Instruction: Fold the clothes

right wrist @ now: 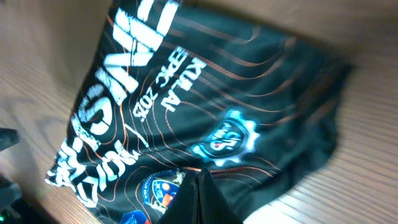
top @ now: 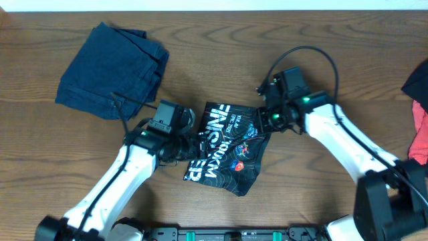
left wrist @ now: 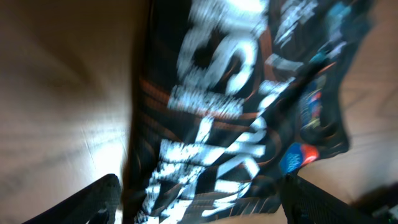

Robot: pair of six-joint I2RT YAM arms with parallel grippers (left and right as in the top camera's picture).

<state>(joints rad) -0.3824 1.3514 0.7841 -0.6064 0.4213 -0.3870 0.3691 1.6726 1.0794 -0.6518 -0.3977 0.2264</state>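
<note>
My right hand lies nearest the lens in the right wrist view. Its fingers are drawn together to a point and are shut on nothing, above the jersey. In the left wrist view my left hand stands wide, one fingertip at each lower corner of the picture, with the jersey spread between them and nothing gripped. From overhead the jersey lies on the desk at its middle, between my left hand and my right hand. It is gathered into a compact, layered packet with the white lettering facing up. I judge the main folds as made: no sleeve lies spread out and the cloth covers a small patch. The outline is skewed, the near corner trails to a ragged point, and the upper right layer looks bunched. What is left, I judge, is squaring the edges and perhaps one last fold. A denim garment lies well apart at the far left, and a red garment at the right edge.
</note>
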